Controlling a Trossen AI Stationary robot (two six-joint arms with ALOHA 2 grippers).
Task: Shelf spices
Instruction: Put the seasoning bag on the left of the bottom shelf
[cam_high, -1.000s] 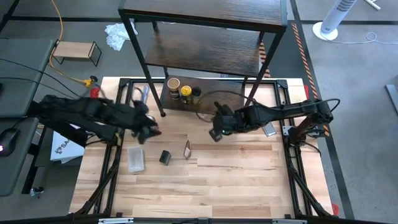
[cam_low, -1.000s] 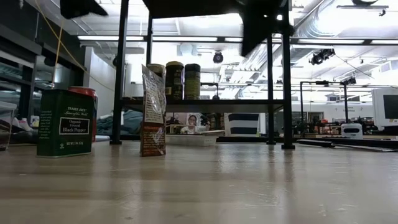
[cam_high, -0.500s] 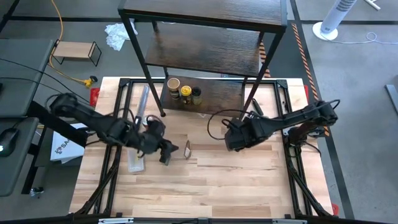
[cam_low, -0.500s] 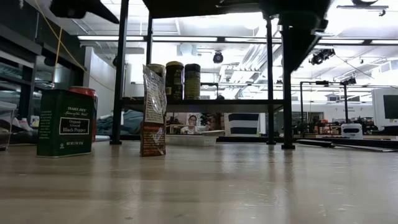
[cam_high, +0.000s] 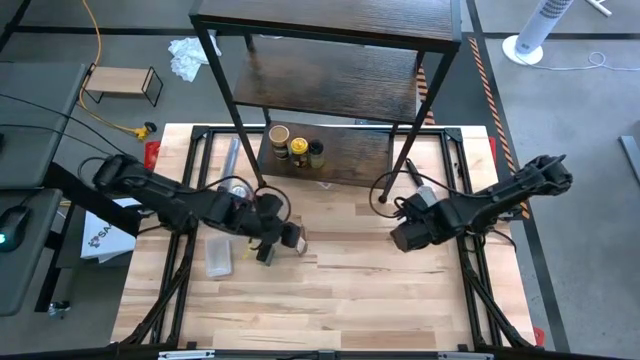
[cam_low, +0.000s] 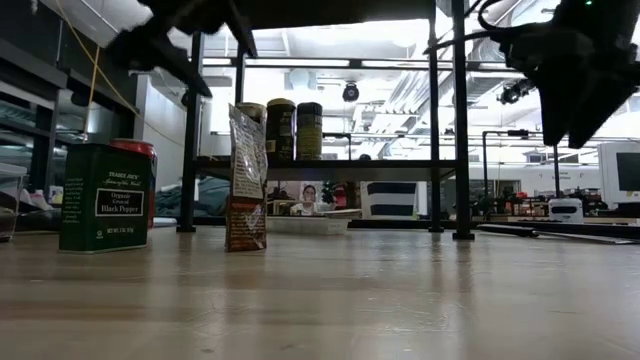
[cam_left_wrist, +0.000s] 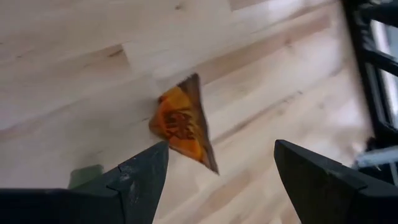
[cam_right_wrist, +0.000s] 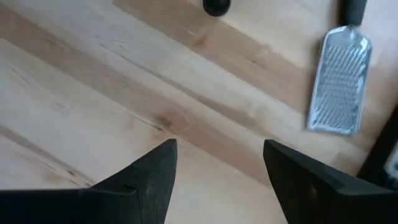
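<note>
Both jaws are spread wide with nothing in them. Everything below is placed off the shelf (cam_high: 330, 75), the big dark-board unit with the thin black frame standing at the table's far edge.

Biggest first: the table (cam_high: 380, 300) itself, pale wood planks, with the shelf's lowest board hanging over its far side. On that board sit three jars in a row, tan-lidded jar (cam_high: 279, 134), yellow-lidded jar (cam_high: 298, 148) and dark greenish jar (cam_high: 316, 153), near the shelf's left front leg.

My left gripper (cam_high: 290, 237) is out in front of the shelf, just off that left leg, hovering above the spice pouch (cam_left_wrist: 182, 123). From my left wrist the pouch sits right between my two fingers (cam_left_wrist: 140, 180), lower down on the wood and not touching either one. The green black-pepper tin (cam_low: 104, 197) stands just to the left of the pouch, farther from the shelf's middle, with a red can (cam_low: 141, 150) right behind it.

My right gripper (cam_high: 405, 237) is in front of the shelf's right leg, up off the table, over bare planks. A small metal grater (cam_right_wrist: 341, 90) lies flat near it, toward the shelf's right side.
</note>
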